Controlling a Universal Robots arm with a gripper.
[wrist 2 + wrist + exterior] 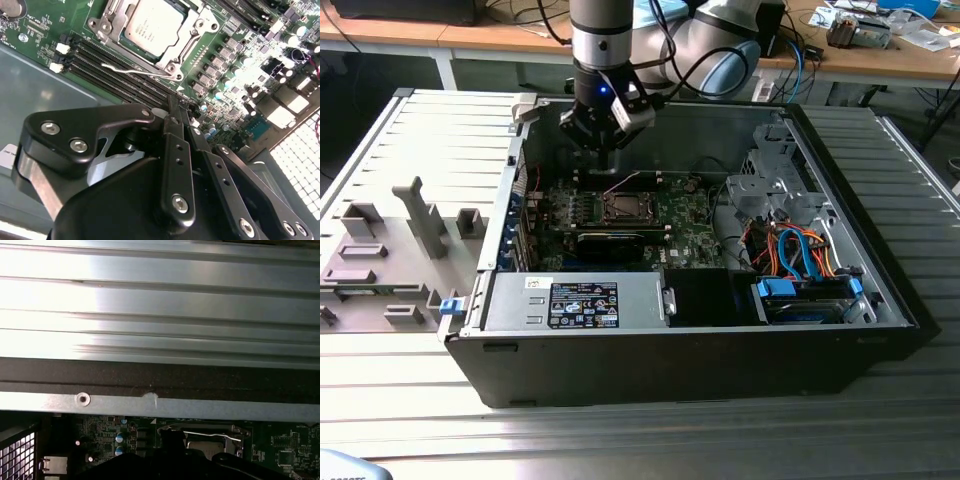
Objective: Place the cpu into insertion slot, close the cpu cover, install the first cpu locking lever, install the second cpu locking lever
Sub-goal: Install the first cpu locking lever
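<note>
An open computer case (880, 300) is lying on the ribbed table (620, 440), and the gripper (603, 150) is hovering inside above the green motherboard (240, 65). Its fingers (175, 150) are pressing together, grasping nothing. The cpu (152, 25) is sitting in the insertion slot (623, 207), with the cpu cover (177, 60) lying down around it and a thin wire lever (135, 71) resting just beside.

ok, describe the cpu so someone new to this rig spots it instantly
Start at the open computer case and its green motherboard. Near the board's middle, below the gripper, sits a silver-rimmed square socket. The cpu is the flat, dull silver-grey square lying in it, framed by the cpu cover; nothing else on the board is a plain metal square.
</note>
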